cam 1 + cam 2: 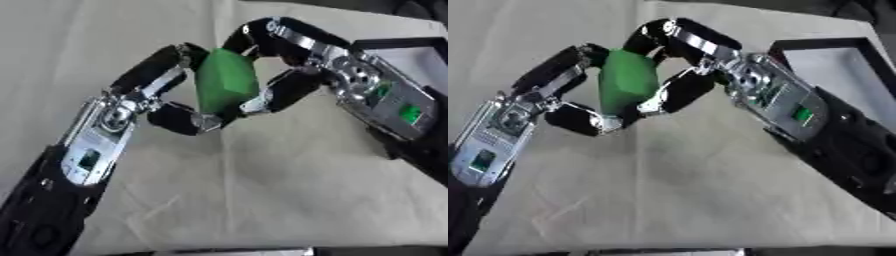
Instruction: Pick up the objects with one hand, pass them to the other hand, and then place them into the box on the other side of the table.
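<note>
Both hands meet above the cloth-covered table (289, 200), the left hand (131, 107) and right hand (302, 65) each curling fingers round 1 green block (226, 80) held upright between them. A black box (833, 55) lies just beyond the right hand, so the right is nearer.

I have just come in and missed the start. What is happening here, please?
The robot is holding a green block above the table, between its two hands. The left hand and the right hand both have fingers curled around it, so this looks like the moment of handover. A black-rimmed box lies on the robot's right side.
</note>
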Controlling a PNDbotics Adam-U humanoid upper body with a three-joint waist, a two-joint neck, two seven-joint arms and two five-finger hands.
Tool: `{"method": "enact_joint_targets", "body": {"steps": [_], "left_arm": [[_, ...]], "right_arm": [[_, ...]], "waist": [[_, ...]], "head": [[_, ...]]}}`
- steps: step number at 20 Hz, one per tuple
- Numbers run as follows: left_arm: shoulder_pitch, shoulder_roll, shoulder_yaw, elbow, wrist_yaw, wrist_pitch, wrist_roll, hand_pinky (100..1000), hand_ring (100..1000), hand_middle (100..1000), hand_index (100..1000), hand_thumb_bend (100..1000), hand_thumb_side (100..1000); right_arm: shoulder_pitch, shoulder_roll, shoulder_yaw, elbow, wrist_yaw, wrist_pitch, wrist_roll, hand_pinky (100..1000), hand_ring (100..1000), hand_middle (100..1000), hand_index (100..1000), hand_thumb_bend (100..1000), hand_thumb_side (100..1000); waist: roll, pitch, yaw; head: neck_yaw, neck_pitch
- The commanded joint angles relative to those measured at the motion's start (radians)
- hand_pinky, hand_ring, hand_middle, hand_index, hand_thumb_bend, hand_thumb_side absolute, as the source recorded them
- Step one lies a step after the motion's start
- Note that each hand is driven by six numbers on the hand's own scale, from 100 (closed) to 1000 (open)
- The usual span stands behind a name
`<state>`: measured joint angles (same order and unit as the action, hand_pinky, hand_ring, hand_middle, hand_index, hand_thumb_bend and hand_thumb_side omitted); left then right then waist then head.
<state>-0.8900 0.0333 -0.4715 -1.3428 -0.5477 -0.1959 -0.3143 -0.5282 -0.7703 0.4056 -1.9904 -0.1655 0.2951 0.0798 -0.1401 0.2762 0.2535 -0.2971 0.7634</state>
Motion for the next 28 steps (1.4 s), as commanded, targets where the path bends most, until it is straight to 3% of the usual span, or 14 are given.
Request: {"method": "enact_joint_targets", "body": {"steps": [1, 4, 10, 20, 24, 28], "left_arm": [[-0.022, -0.01, -0.001, -0.023, 0.004, -0.005, -0.001, 713, 534, 506, 423, 100, 417], [-0.021, -0.012, -0.003, -0.023, 0.005, -0.005, -0.001, 713, 533, 505, 423, 100, 419], [-0.019, -0.016, -0.005, -0.023, 0.009, -0.006, -0.001, 713, 533, 505, 424, 100, 417], [-0.013, -0.019, -0.007, -0.017, 0.003, -0.008, 0.001, 716, 536, 508, 442, 100, 413], [-0.011, -0.019, -0.009, -0.014, -0.004, -0.01, 0.0, 729, 554, 526, 485, 100, 369], [-0.007, -0.02, -0.008, -0.009, -0.017, -0.008, 0.003, 752, 600, 579, 601, 100, 318]], "right_arm": [[-0.009, -0.014, -0.007, -0.01, -0.003, -0.004, 0.013, 677, 705, 583, 638, 694, 100], [-0.008, -0.011, -0.009, -0.01, 0.003, -0.009, 0.015, 656, 638, 487, 581, 677, 100], [-0.002, -0.005, -0.009, -0.01, -0.006, -0.004, -0.006, 623, 572, 394, 523, 659, 100], [0.002, -0.003, -0.011, -0.01, -0.06, 0.02, -0.051, 597, 525, 338, 463, 652, 100], [0.002, -0.007, -0.016, -0.01, -0.07, 0.022, -0.061, 594, 521, 329, 453, 650, 100], [-0.001, -0.008, -0.018, -0.01, -0.073, 0.024, -0.066, 589, 516, 325, 444, 650, 100]], "waist": [[-0.008, 0.0, -0.002], [-0.008, 0.001, -0.002], [-0.008, 0.003, -0.004], [-0.004, 0.001, -0.012], [-0.002, -0.001, -0.015], [-0.001, -0.003, -0.016]], "head": [[-0.006, -0.001], [-0.008, 0.0], [-0.012, 0.001], [-0.015, 0.005], [-0.019, 0.004], [-0.018, 0.005]]}}
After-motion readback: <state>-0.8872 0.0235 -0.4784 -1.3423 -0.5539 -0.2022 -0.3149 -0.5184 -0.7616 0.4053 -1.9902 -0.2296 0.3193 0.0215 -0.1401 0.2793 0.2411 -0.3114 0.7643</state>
